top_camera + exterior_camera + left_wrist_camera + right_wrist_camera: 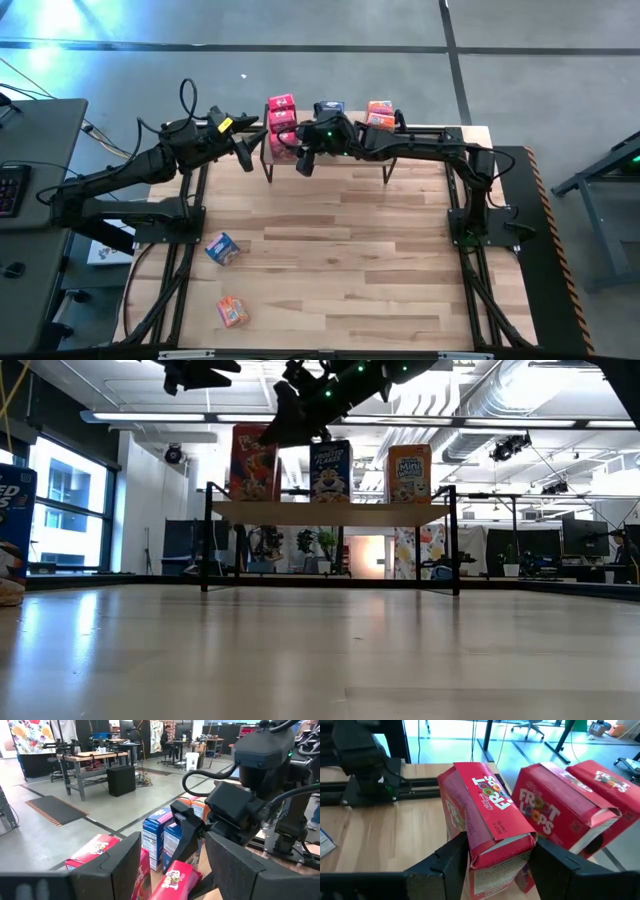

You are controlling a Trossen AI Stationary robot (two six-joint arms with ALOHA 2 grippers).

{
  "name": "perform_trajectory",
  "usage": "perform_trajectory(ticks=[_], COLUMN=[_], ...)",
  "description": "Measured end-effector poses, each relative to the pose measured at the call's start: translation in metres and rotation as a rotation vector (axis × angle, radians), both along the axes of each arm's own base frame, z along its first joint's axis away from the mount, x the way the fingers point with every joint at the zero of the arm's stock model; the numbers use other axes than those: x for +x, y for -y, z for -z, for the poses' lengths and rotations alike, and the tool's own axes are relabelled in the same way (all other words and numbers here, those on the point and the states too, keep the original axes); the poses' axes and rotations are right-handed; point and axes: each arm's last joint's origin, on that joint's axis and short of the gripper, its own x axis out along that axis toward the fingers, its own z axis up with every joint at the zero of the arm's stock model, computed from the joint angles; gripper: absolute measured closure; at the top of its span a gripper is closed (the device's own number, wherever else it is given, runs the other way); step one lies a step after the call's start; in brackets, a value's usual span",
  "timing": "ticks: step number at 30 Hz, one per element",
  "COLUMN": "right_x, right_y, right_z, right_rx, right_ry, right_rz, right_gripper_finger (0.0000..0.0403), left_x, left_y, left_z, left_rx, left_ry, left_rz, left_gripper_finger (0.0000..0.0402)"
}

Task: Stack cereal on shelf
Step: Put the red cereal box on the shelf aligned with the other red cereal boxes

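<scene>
Grips a red cardboard mini cereal box [490, 827] in the right gripper [495, 870], dark fingers pressed against its two broad sides, tilted, over the left end of the low rack shelf with its light wooden top board on thin black legs [330, 512]. Stands that shelf at the far edge of the large wooden tabletop [350, 260]. Keeps the held box just beside two more red boxes [555, 815], apart from them or touching cannot be told. Carries on the shelf, left to right from table height, an upright red box [254, 462], an upright blue box [330, 470] and an upright orange box [409, 473]. Reveals from above a second orange box [380, 121] right behind the first, and from the left wrist a second blue box [172, 842] beside the first. Hangs the left gripper [243, 152] just off the shelf's left end, near the right one, fingers spread and released, nothing between them. Leaves on the tabletop, well apart from the shelf at the near left, a third blue box [222, 248] and, nearer still, a third orange box [233, 312], both askew.
</scene>
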Motion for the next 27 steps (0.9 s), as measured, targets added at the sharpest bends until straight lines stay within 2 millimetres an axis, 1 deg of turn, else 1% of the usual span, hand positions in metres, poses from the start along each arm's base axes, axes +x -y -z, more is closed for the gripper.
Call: perform_trajectory(ticks=[18, 24, 27], right_x=[-0.0003, -0.0003, -0.0001], right_y=[0.0007, 0.0013, 0.0013], right_z=[0.0003, 0.0007, 0.0005], right_rx=[-0.030, -0.052, -0.055], right_ry=[-0.013, -0.022, -0.019], right_rz=[0.014, 0.026, 0.024], right_gripper_finger=[0.0220, 0.0190, 0.0184], left_x=[0.0000, 0.0000, 0.0000], left_y=[0.0000, 0.0000, 0.0000], left_z=[0.0003, 0.0003, 0.0003], left_rx=[-0.001, -0.001, -0.001], left_ry=[-0.002, -0.002, -0.002], left_rz=[0.000, 0.000, 0.000], left_gripper_finger=[0.0190, 0.0190, 0.0190])
